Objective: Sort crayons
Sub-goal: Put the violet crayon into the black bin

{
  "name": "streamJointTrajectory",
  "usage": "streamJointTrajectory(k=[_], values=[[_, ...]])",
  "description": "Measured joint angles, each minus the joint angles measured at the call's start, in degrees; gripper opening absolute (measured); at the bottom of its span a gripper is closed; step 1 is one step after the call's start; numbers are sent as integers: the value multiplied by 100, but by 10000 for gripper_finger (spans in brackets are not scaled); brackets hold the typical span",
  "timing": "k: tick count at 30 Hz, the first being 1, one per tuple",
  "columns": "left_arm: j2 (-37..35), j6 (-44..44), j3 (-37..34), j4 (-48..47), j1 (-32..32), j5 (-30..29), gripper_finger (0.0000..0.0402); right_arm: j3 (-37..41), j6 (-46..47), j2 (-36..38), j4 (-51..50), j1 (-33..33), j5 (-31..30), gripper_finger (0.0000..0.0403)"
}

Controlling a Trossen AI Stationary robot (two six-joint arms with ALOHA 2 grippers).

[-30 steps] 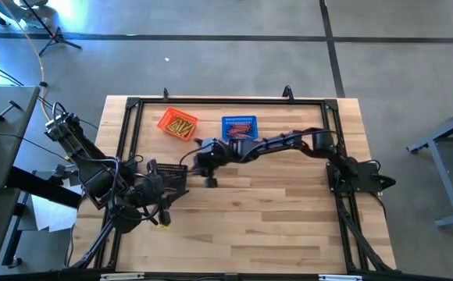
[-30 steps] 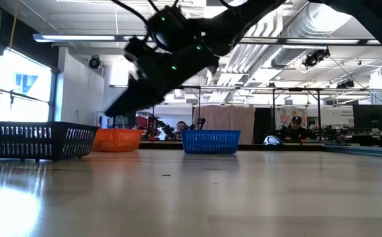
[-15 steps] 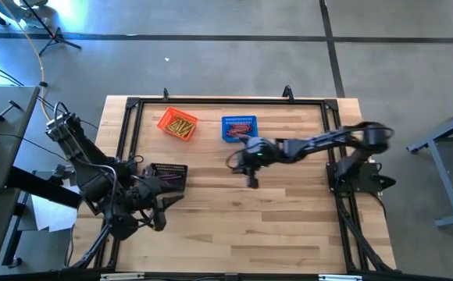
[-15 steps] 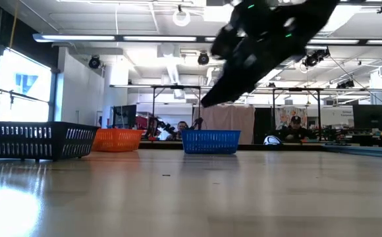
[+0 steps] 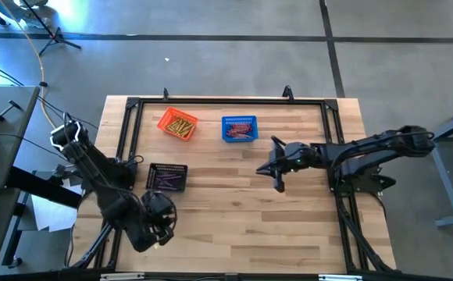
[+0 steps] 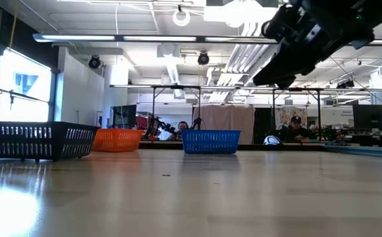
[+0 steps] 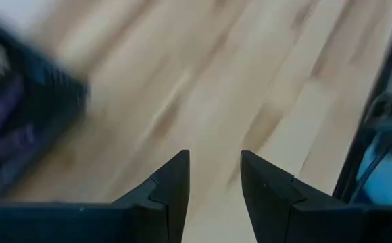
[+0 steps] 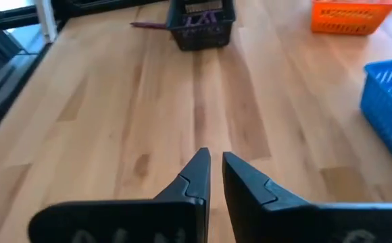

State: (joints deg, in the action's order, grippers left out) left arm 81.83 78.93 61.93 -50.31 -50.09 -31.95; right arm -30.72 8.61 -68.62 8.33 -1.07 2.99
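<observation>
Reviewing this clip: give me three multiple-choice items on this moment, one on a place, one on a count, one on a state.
1. Which basket sits nearest the left gripper?
A. black basket
B. orange basket
C. blue basket

2. How many baskets are on the table?
A. two
B. three
C. five

3. What does the right gripper hold?
A. a red crayon
B. a basket
C. nothing

Answers:
1 A, the black one lies just beyond that gripper.
2 B, black, orange and blue.
3 C, only bare wood shows between its fingers.
</observation>
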Motion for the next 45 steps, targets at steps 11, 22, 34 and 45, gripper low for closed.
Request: streamJointTrajectory(k=[11, 22, 34, 45], values=[[897, 2471, -429, -1406, -55, 2112, 117, 102, 172, 282, -183, -352, 1, 26], [1208, 2726, -586, -1492, -46, 2684, 127, 102, 187, 282, -242, -473, 1, 26], [1269, 2755, -629, -1508, 24, 2322, 131, 102, 143, 278, -259, -473, 1, 26], [1345, 3098, -1156, -1136, 24, 2457, 131, 102, -6, 278, -250, -471, 1, 26]])
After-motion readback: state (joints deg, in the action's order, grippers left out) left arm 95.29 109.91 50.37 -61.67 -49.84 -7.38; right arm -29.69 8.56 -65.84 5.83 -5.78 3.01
